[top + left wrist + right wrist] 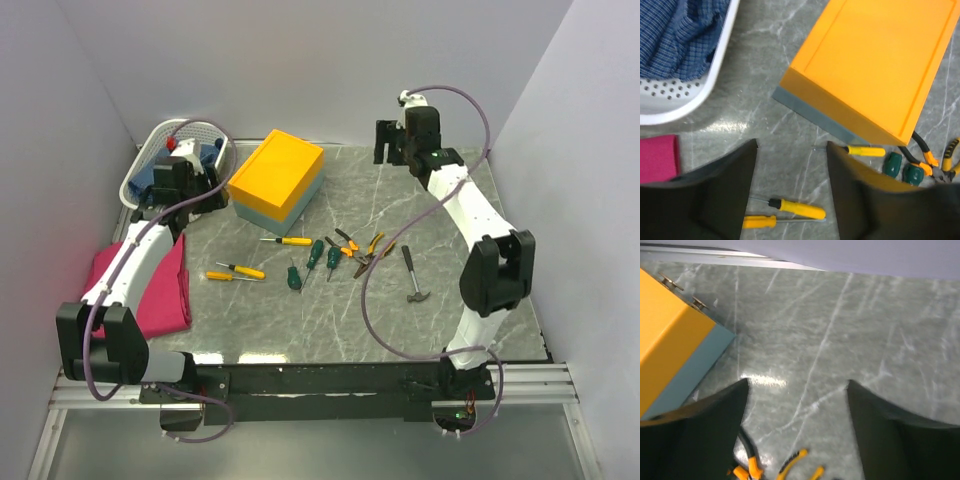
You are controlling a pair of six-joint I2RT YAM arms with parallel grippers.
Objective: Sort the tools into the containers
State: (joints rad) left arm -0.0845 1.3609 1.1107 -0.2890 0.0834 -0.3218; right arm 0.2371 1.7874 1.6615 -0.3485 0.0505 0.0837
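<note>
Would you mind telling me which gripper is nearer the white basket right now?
Left. The left gripper hovers beside the basket; the right gripper is beyond the yellow box.

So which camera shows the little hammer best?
The top external view: the hammer lies whole on the table, right of the pliers. Neither wrist view shows it.
</note>
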